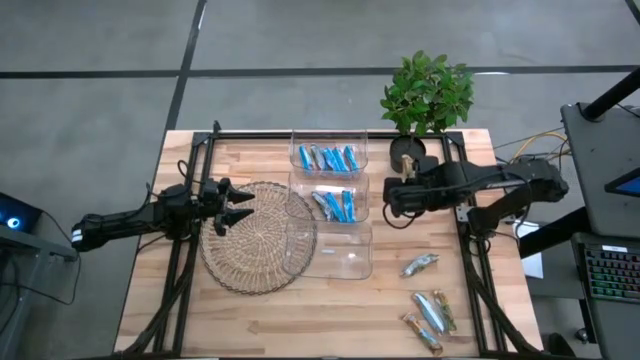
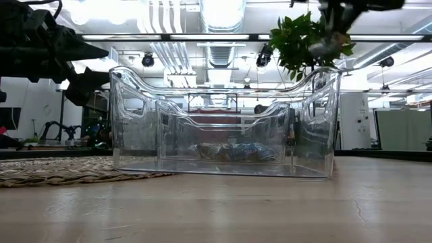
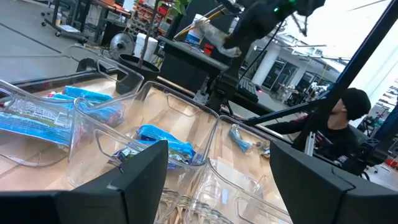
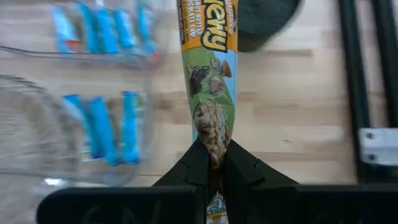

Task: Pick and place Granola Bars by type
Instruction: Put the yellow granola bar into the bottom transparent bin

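Three clear bins stand in a row mid-table. The far bin (image 1: 328, 156) and the middle bin (image 1: 335, 205) each hold several blue Granola Bars, and the near bin (image 1: 340, 252) shows none. Several green-and-tan bars (image 1: 428, 308) lie loose on the table's near right. My right gripper (image 4: 211, 155) is raised beside the middle bin (image 1: 393, 198), shut on a green-wrapped bar (image 4: 208, 68). My left gripper (image 3: 217, 186) hangs level and open over the left edge of the round woven mat (image 1: 255, 238), pointing toward the bins. My right gripper pinches the green bar between its two fingers close to one end (image 4: 212, 144); a short tip (image 4: 215, 206) shows behind the fingers. The fingers slant steeply down from above and lie in line with the bar. The bar sticks out past the fingertips, clear of the table.
A potted plant (image 1: 425, 95) stands at the far right, its dark pot (image 4: 267, 15) just beyond the held bar. Black frame rails (image 1: 470, 250) run along both sides of the table. A person (image 3: 339, 124) sits beyond the table. Bare wood lies between the bins and the loose bars.
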Action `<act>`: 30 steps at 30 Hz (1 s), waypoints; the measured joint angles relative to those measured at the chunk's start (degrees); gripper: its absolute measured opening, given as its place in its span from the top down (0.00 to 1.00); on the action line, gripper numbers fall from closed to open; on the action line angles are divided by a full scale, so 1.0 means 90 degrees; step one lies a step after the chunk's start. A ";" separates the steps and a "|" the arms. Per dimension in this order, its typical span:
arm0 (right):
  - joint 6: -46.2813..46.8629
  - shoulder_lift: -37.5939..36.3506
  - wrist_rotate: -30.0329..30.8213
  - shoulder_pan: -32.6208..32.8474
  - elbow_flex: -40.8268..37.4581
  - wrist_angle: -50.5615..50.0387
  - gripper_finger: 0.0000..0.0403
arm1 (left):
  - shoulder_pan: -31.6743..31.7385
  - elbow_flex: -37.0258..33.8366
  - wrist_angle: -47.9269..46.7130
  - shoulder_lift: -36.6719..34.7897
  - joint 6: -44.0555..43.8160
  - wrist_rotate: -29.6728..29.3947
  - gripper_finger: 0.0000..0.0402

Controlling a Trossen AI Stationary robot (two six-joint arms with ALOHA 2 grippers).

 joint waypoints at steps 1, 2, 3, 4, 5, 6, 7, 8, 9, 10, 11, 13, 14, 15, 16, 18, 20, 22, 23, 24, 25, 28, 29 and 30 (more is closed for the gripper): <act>-0.0069 0.0098 0.0072 0.0024 0.0198 0.0015 0.97 | 0.0000 0.0000 0.0000 0.0000 0.0000 -0.0002 0.35; -0.0108 0.0210 0.0099 0.0026 0.0398 0.0008 0.97 | -0.0002 0.0000 0.0000 0.0000 -0.0002 -0.0002 0.35; -0.0124 0.0357 0.0128 0.0026 0.0623 0.0000 0.97 | -0.0002 -0.0002 0.0000 0.0000 0.0000 0.0000 0.35; -0.0157 0.0506 0.0175 0.0032 0.0852 0.0012 0.97 | -0.0002 0.0000 0.0000 0.0000 -0.0001 0.0000 0.35; -0.0208 0.0663 0.0211 0.0036 0.1058 0.0019 0.97 | -0.0001 0.0000 0.0000 0.0000 -0.0001 0.0000 0.35; -0.0238 0.0840 0.0233 0.0044 0.1258 0.0004 0.97 | -0.0002 -0.0001 0.0000 0.0000 0.0000 0.0000 0.35; -0.0269 0.1037 0.0237 0.0050 0.1477 0.0016 0.97 | -0.0001 -0.0001 0.0000 -0.0001 0.0000 0.0000 0.35; -0.0265 0.1220 0.0235 0.0059 0.1654 0.0024 0.97 | 0.0000 -0.0001 0.0000 0.0000 0.0000 0.0000 0.35; -0.0260 0.1414 0.0225 0.0079 0.1821 0.0012 0.97 | -0.0001 -0.0001 0.0000 -0.0001 -0.0001 -0.0001 0.35; -0.0240 0.1614 0.0195 0.0108 0.2003 0.0011 0.97 | -0.0001 -0.0002 0.0000 -0.0002 0.0000 0.0000 0.35; -0.0167 0.1825 0.0168 0.0142 0.2169 0.0011 0.97 | -0.0002 -0.0001 0.0000 0.0000 -0.0002 0.0000 0.35; 0.0054 0.2250 0.0084 0.0247 0.2479 0.0014 0.97 | -0.0001 0.0000 0.0000 -0.0002 0.0000 0.0000 0.35; 0.0174 0.2461 0.0031 0.0309 0.2621 0.0024 0.97 | -0.0002 0.0000 0.0000 0.0000 0.0000 0.0000 0.35; 0.0319 0.2673 -0.0022 0.0384 0.2753 0.0047 0.97 | 0.0000 -0.0002 0.0000 0.0000 -0.0002 0.0000 0.35; 0.0459 0.2863 -0.0125 0.0455 0.2892 0.0052 0.97 | 0.0000 0.0000 0.0000 -0.0002 -0.0002 0.0000 0.35; 0.0709 0.3204 -0.0294 0.0599 0.3153 0.0054 0.97 | -0.0002 -0.0002 0.0000 0.0000 0.0000 0.0000 0.35; 0.1006 0.3491 -0.0489 0.0730 0.3408 0.0058 0.97 | -0.0001 0.0000 0.0000 -0.0002 -0.0002 0.0000 0.35; 0.1290 0.3784 -0.0673 0.0877 0.3657 0.0061 0.97 | 0.0000 0.0000 0.0000 0.0000 0.0000 0.0000 0.35; 0.1426 0.3931 -0.0789 0.0948 0.3763 0.0065 0.97 | 0.0000 0.0000 0.0000 -0.0002 0.0000 0.0000 0.35; 0.1552 0.4076 -0.0906 0.1020 0.3860 0.0064 0.97 | -0.0002 -0.0002 0.0000 0.0000 0.0000 0.0000 0.35; 0.1676 0.4217 -0.1017 0.1085 0.3959 0.0062 0.97 | -0.0002 -0.0001 0.0000 -0.0001 0.0000 0.0000 0.35; 0.2037 0.4560 -0.1342 0.1233 0.4198 0.0062 0.97 | -0.0002 -0.0001 0.0000 0.0000 0.0000 0.0000 0.35; 0.2147 0.4658 -0.1439 0.1270 0.4267 0.0062 0.97 | 0.0000 -0.0001 0.0000 0.0000 0.0000 -0.0001 0.35; 0.2254 0.4732 -0.1534 0.1303 0.4295 0.0075 0.97 | -0.0001 0.0000 0.0000 -0.0001 -0.0001 -0.0002 0.35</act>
